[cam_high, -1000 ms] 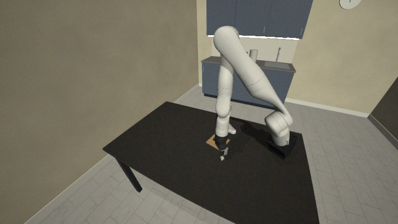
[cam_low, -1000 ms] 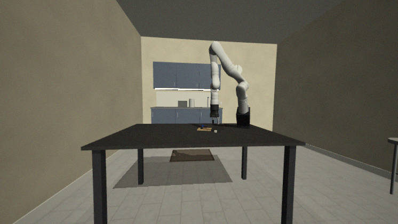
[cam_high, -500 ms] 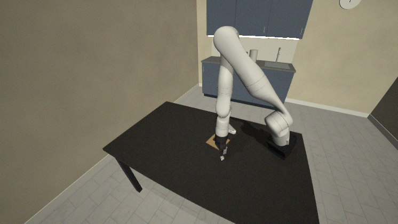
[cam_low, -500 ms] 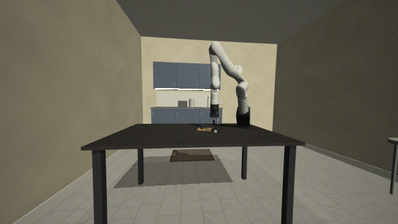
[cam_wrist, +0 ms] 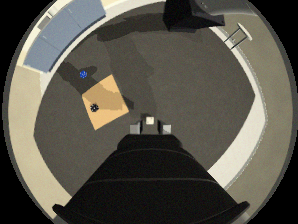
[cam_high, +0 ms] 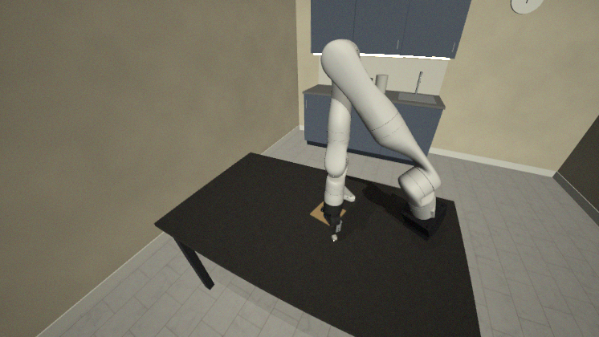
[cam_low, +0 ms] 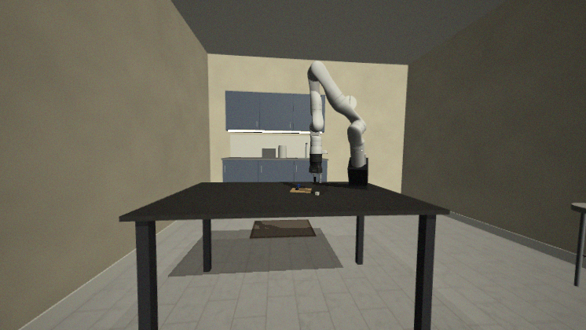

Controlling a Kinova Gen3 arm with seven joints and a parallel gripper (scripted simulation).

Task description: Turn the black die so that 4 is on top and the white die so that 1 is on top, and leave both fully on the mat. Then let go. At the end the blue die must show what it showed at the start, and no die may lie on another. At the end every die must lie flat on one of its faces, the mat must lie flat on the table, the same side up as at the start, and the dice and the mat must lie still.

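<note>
A small white cube-shaped die [cam_high: 334, 237] [cam_low: 316, 193] [cam_wrist: 150, 120] is seen on the dark rectangular table [cam_high: 251, 225] [cam_low: 262, 204] [cam_wrist: 200, 85], off the mat and well apart from the other dice. In the wrist view it is framed in the space between the fingertips of the black two-finger gripper [cam_high: 336, 232] [cam_low: 317, 180] [cam_wrist: 150, 128], slightly beyond their line. In the exterior view the fingertips are shown above the level of the die, so it is not enclosed by them.

A flat, square, tan mat [cam_high: 317, 214] [cam_low: 304, 190] [cam_wrist: 106, 95] is laid on the table beside the white die. A small black die with pale pips [cam_low: 296, 188] [cam_wrist: 94, 107] is placed on the mat, near one of its edges. A small blue die with pale pips [cam_low: 298, 185] [cam_wrist: 83, 74] is located on the table, just beyond a corner of the mat. Which number is borne on top of each die cannot be told, the pips being too small.

The gripper is pointed downward from the white jointed arm [cam_high: 368, 104] [cam_low: 334, 92]. Its two fingers are parted, though not to their full width, and a gap is left on each side of the white die in the wrist view. Nothing is grasped by them, and no die is seen to be touched.
</note>
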